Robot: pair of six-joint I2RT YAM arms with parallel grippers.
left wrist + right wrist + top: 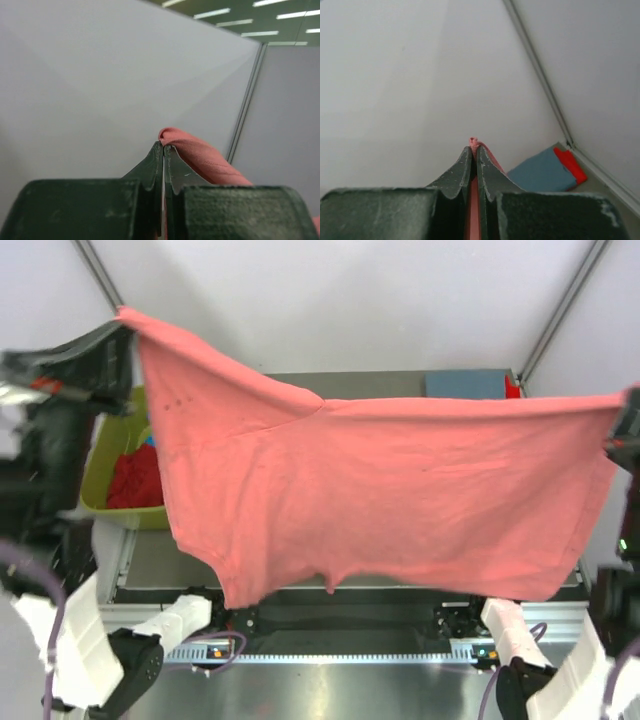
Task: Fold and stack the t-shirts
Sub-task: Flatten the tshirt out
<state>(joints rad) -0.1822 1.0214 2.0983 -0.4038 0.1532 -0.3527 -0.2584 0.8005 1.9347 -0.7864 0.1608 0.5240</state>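
A large salmon-pink t-shirt [380, 500] hangs spread wide in the air above the table, held by two corners. My left gripper [118, 328] is raised at the upper left, shut on one corner of the shirt [200, 152]. At the right edge my right gripper [628, 405] is shut on the other corner [474, 142]. A folded grey-blue t-shirt [466, 383] lies at the back right of the table with a red one [513, 388] beside it; both show in the right wrist view, grey-blue [540, 174] and red [570, 164]. Dark red cloth [135, 480] lies in the bin.
An olive-green plastic bin [100, 465] stands at the left side of the table, with a bit of bright blue cloth [149, 440] in it. The hanging shirt hides most of the table [380, 383]. White walls stand behind and at the right.
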